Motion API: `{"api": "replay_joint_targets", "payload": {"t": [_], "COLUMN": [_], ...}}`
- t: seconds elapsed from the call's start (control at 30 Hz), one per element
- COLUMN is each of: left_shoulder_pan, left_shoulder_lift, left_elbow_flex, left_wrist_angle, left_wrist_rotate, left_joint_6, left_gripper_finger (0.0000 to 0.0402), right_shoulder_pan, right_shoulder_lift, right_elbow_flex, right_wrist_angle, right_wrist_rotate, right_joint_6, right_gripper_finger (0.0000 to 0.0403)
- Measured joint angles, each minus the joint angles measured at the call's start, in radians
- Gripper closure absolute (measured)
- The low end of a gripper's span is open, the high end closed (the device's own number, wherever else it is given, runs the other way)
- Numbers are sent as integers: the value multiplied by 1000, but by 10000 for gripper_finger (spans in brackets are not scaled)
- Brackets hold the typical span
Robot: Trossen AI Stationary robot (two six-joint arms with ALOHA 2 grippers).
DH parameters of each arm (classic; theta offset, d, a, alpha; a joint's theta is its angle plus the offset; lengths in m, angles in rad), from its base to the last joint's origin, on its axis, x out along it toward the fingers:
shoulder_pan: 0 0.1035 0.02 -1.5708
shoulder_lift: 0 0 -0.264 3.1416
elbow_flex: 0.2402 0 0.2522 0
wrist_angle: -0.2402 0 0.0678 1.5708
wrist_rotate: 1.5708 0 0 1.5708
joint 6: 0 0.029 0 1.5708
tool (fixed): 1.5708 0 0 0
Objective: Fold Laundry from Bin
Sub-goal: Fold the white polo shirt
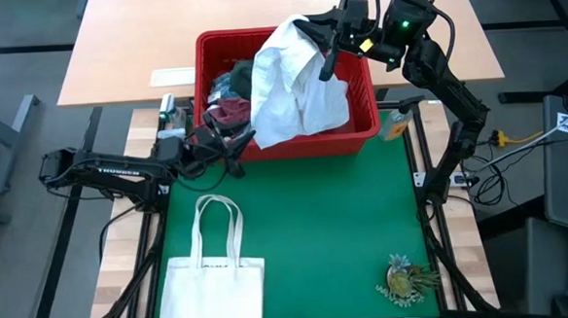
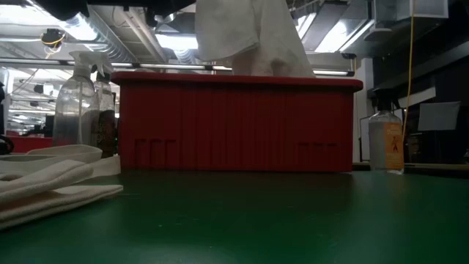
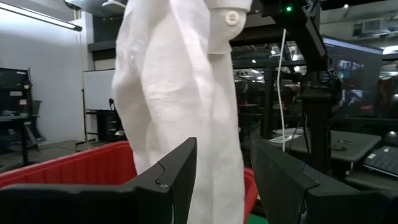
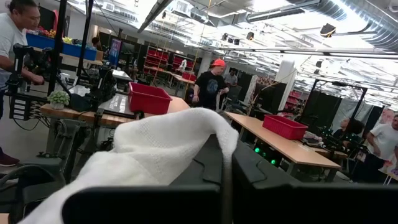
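The overhead view is evenly lit, with soft shadows under the white garment point(image 1: 295, 85) below the right gripper point(image 1: 329, 42). The table-level view is dim and backlit: ceiling lights glare behind the red bin point(image 2: 238, 121) (its near wall in shade). Both wrist views show their own fingers as dark, blurred silhouettes.
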Motion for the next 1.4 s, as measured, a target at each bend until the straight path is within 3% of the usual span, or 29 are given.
{"api": "replay_joint_targets", "payload": {"t": [0.73, 0.83, 1.03, 1.23, 1.4], "left_shoulder_pan": [84, 97, 107, 107, 107], "left_shoulder_lift": [71, 82, 71, -2, -129], "left_elbow_flex": [0, 0, 0, 0, 15], "left_wrist_angle": [1, 1, 80, 215, 227], "left_wrist_rotate": [8, 4, 3, -2, -47], "left_joint_6": [-4, -4, 23, 163, 298], "left_gripper_finger": [258, 287, 392, 399, 400], "right_shoulder_pan": [0, 0, 0, 0, -1], "right_shoulder_lift": [0, 0, 0, -15, -58], "right_elbow_flex": [0, 0, 0, 0, 0], "right_wrist_angle": [2, 2, 2, -5, -3], "right_wrist_rotate": [0, 0, 0, 87, 185], "right_joint_6": [0, 0, 0, -63, -108], "right_gripper_finger": [400, 400, 400, 400, 400]}}
